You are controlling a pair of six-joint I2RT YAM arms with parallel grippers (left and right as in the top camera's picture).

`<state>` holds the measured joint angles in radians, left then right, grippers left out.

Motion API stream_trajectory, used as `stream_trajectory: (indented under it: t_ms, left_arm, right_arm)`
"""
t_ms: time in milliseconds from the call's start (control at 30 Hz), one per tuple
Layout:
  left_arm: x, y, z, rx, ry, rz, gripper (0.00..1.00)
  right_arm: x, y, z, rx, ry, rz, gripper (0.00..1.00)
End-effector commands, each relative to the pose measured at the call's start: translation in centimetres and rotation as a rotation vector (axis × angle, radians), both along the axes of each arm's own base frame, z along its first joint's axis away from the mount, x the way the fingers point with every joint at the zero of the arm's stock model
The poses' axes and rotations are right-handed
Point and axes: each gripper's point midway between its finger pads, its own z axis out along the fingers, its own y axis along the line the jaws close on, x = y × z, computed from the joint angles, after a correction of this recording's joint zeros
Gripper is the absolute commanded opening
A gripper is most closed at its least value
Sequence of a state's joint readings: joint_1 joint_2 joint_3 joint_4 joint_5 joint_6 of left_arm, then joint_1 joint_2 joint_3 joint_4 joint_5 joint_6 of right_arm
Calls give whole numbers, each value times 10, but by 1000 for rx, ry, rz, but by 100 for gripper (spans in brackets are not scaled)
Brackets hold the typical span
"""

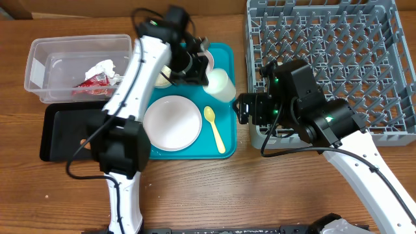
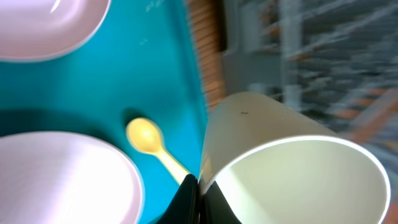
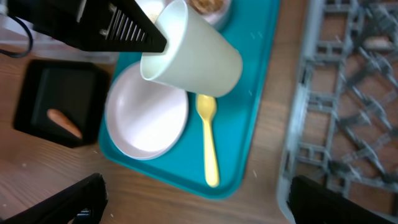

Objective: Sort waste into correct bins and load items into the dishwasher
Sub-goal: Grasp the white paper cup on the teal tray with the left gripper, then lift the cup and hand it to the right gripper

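A small white cup [image 2: 292,174] fills the left wrist view, tilted on its side with the left gripper [image 2: 198,186] clenched on its rim, held over the right part of the teal serving tray [image 1: 224,146]. Below it on that tray lie a pale round plate [image 1: 172,122] and a pale yellow plastic spoon [image 1: 215,129], just beside each other. The right gripper [image 3: 196,196] hangs near the tray's right edge, jaws spread wide and grasping nothing. Farther left, a shallow black rectangular tray [image 1: 55,133] holds a brown sausage [image 3: 64,123], and behind it a clear rectangular plastic tub [image 1: 45,65] contains a red crinkled wrapper [image 1: 94,81] and crumpled white paper [image 1: 104,67]. The large grey plastic dish rack [image 1: 325,39] stands at the right.
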<state>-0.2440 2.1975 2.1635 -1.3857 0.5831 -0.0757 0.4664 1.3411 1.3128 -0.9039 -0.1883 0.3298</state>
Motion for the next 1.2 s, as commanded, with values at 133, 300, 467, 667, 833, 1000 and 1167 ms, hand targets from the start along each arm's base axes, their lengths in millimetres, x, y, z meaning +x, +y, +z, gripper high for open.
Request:
stream_trajectory:
  t_ms: [133, 300, 467, 667, 833, 1000, 1167]
  left_arm:
    - [1, -2, 98, -538, -68, -77, 4]
    - [-6, 3, 136, -778, -89, -102, 4]
    - [-16, -2, 156, -900, -83, -123, 4]
    - [-23, -6, 162, -932, -54, -122, 4]
    - [-31, -16, 162, -932, -31, -142, 4]
    - [-43, -36, 160, -921, -7, -193, 4]
    - [-51, -48, 160, -922, 3, -226, 4]
  right_arm:
    - [17, 30, 50, 185, -169, 137, 97]
    - [28, 41, 94, 341, -320, 252, 99]
    - [44, 33, 112, 382, -406, 254, 99]
    - [54, 17, 113, 443, -395, 287, 98]
    - [51, 17, 119, 506, -427, 410, 95]
    - [48, 25, 122, 555, -441, 494, 91]
    - [45, 28, 119, 583, -420, 534, 82]
